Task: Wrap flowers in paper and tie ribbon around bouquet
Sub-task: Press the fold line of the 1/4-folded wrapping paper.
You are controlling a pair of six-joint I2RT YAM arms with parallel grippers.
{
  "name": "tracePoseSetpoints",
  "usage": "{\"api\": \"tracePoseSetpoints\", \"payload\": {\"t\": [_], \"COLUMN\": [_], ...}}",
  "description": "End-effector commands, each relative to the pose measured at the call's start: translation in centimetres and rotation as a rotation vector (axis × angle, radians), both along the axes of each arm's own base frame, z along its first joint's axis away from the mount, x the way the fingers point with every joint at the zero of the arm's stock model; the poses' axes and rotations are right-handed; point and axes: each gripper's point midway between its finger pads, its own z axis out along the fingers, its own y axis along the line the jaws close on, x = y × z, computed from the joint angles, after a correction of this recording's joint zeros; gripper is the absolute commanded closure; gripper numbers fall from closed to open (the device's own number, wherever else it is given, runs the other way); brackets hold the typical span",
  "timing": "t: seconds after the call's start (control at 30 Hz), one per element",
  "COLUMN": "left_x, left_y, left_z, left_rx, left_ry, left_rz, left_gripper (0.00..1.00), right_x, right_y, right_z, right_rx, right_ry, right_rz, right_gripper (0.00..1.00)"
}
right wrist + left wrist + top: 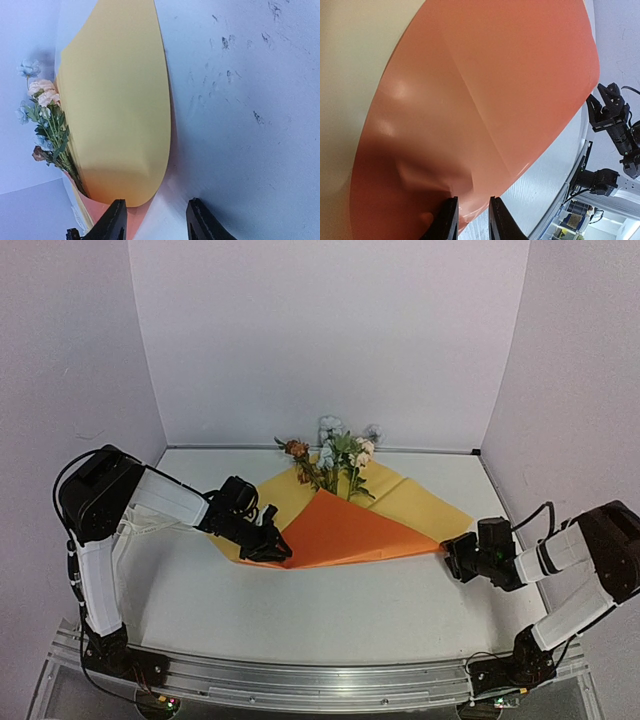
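Touching the left gripper (472, 200), jaws only narrowly parted, to the crumpled left edge of the paper (350, 530) (orange flap folded over the stems, yellow face showing behind); hovering the right gripper (156, 204), jaws spread and empty, just beside the paper's right corner; showing the flowers (335, 452) lying at the far side of the table (300, 615), blossoms past the paper's edge
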Motion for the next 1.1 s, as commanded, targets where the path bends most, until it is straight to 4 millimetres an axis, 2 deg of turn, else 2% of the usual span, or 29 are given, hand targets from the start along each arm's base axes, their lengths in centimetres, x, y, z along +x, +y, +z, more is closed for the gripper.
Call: {"api": "tracePoseSetpoints", "payload": {"t": [0.0, 0.07, 0.2, 0.3, 0.4, 0.5, 0.7, 0.8, 0.93, 1.07], "left_x": [0.2, 0.4, 0.7, 0.8, 1.0, 1.1, 1.4, 1.6, 1.9, 2.2], "left_y": [2.0, 1.8, 1.4, 1.2, 1.1, 0.9, 0.7, 0.5, 0.2, -0.3], "left_z": [-2.6, -2.4, -2.1, -2.0, -1.8, -1.6, -1.1, -0.9, -0.6, 0.0], "left_rx": [0.120, 0.117, 0.109, 0.110, 0.112, 0.107, 0.104, 0.103, 0.100, 0.088], "left_ry": [0.032, 0.029, 0.025, 0.025, 0.023, 0.020, 0.014, 0.010, 0.008, 0.000], "left_rz": [0.034, 0.033, 0.029, 0.025, 0.024, 0.024, 0.022, 0.017, 0.017, 0.008], "left_gripper": [0.76, 0.76, 0.76, 0.76, 0.75, 0.75, 0.75, 0.75, 0.75, 0.75], "right_x": [-3.6, -3.2, -1.7, -1.0, -0.9, -1.4, -1.2, -0.7, -0.4, -0.2], "right_y": [-1.1, -0.8, 0.4, 1.6, 2.1, 1.8, 1.5, 1.9, 2.3, 2.5], "right_z": [-4.0, -3.7, -2.5, -2.7, -3.5, -4.1, -3.7, -3.3, -3.1, -3.0], "right_rx": [-0.103, -0.101, -0.130, -0.139, -0.145, -0.152, -0.177, -0.172, -0.176, -0.174], "right_ry": [0.184, 0.161, 0.083, 0.085, 0.102, 0.110, 0.067, 0.033, 0.006, -0.004], "right_rz": [0.042, 0.058, 0.120, 0.170, 0.174, 0.155, 0.150, 0.159, 0.162, 0.162], "right_gripper": [0.50, 0.45, 0.31, 0.28, 0.32, 0.39, 0.42, 0.48, 0.50, 0.62]}}
